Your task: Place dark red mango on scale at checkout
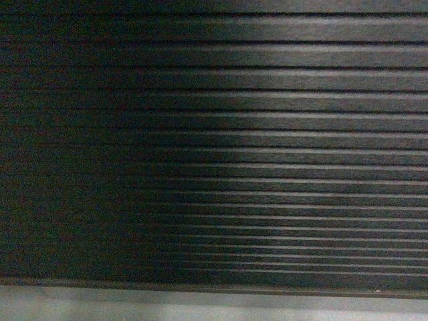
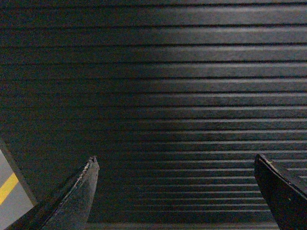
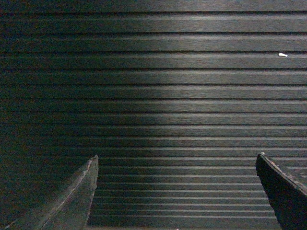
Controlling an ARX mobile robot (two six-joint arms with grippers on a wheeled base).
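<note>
ribbed bench front in every view, both claws spread and bare

item 1, the checkout bench: you are looking at its slatted front only. dark brown-black horizontal ribs fill the head view from edge to edge, lit on the right half and falling into shadow on the left. along the bottom of that view runs the grey floor, a pale band under the last rib. the flat top of the bench is not in any view.

item 2, the left claw: two dark fingers rise from the lower corners of the left wrist view, tips set wide apart, with nothing between them but the ribbed front beyond. at the lower left corner you can see a slice of grey floor with a yellow stripe.

item 3, the right claw: same pose in the right wrist view, fingers spread wide and holding nothing, pointed at the ribs. a small white fleck sits on one rib near the upper right.

item 4, the dark red mango and the scale: neither shows in any of the three views, so you cannot tell from here where they lie.
</note>
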